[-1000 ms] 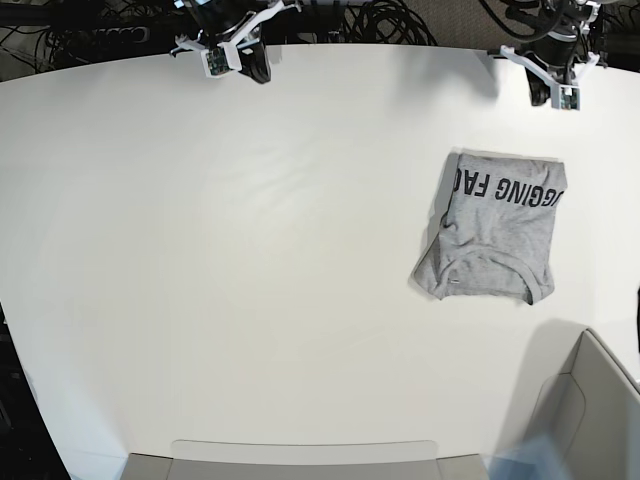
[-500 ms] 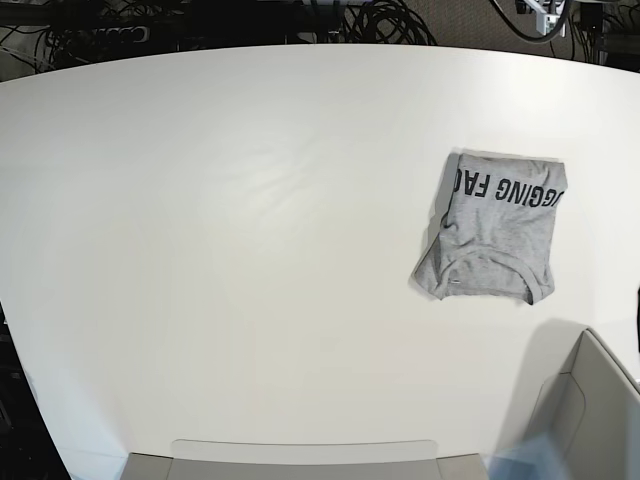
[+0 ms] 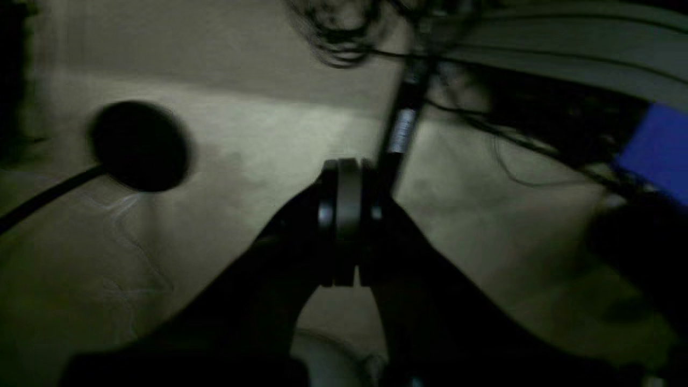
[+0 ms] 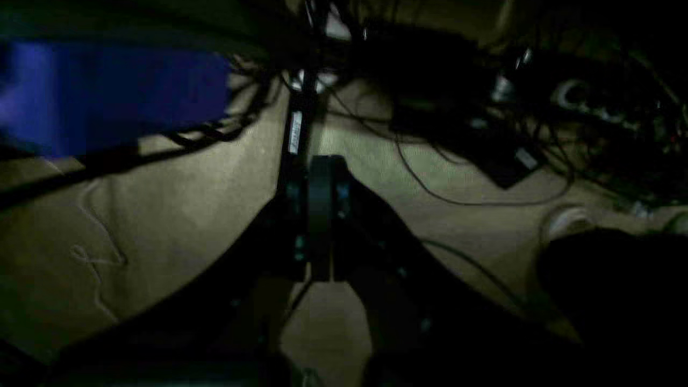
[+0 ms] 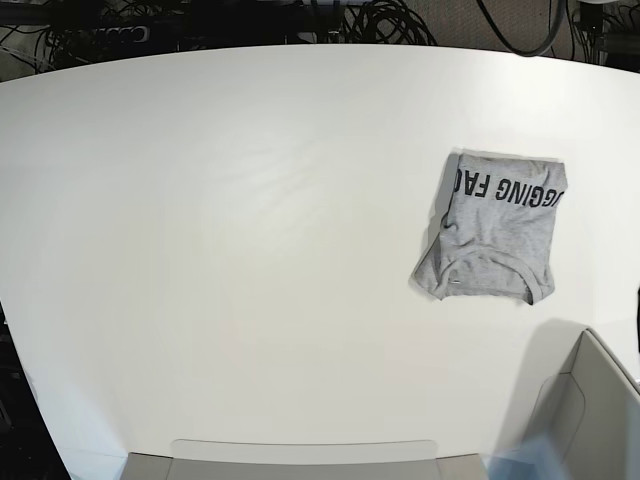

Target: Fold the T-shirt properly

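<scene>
Off the table altogether, the left gripper (image 3: 344, 223) and the right gripper (image 4: 317, 217) each show fingers pressed together on nothing, above dim floor and cables (image 4: 441, 177); neither appears in the base view. The T-shirt (image 5: 493, 228) lies as a compact folded rectangle on that view's right part of the white table (image 5: 250, 250), lettering toward the far edge, collar toward the near edge. The left arm's side is judged nearer. Wide bare tabletop lies beside it; a grey bin (image 5: 590, 410) sits near its front corner.
</scene>
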Motion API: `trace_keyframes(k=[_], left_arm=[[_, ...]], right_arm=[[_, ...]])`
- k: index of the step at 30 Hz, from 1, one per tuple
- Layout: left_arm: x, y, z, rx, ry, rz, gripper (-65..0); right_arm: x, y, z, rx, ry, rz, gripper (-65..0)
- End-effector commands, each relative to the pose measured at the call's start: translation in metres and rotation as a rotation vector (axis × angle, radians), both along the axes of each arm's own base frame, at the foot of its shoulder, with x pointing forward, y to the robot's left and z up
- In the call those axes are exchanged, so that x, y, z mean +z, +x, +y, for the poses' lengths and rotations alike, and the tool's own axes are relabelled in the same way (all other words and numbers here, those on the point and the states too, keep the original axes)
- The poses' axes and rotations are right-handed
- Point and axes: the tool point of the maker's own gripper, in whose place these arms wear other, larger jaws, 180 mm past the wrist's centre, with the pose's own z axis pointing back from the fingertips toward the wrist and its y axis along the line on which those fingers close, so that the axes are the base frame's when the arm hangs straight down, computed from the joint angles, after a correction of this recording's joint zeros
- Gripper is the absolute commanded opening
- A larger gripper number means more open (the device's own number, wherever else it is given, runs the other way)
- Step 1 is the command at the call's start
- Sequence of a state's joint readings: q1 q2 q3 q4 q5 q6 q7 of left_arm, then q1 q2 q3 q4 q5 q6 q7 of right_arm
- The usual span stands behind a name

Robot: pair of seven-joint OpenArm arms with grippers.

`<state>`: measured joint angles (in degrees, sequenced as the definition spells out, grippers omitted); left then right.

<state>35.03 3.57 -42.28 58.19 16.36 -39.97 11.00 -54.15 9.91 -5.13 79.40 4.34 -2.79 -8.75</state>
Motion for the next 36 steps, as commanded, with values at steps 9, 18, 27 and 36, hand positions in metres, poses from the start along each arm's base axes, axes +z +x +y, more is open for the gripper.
trace_keyframes(k=[9, 18, 27, 36], left_arm=[[-0.044, -0.013, -0.018, 0.052, -0.143, 0.064, -65.0], [-0.071, -0.015, -0.011, 0.011, -0.035, 0.127, -65.0], [-0.075, 0.009, 0.02, -0.154, 0.165, 0.133, -65.0], [-0.08, 0.019, 0.007, -0.137, 0.144, 0.139, -53.9]], right_arm=[[-0.044, -0.015, -0.023, -0.031, -0.048, 0.104, -65.0], [-0.102, -0.025, -0.077, -0.07, -0.173, 0.199, -65.0], [-0.12, 0.032, -0.162, -0.121, -0.407, 0.072, -65.0], [-0.113, 0.077, -0.195, -0.115, -0.488, -0.006, -65.0]])
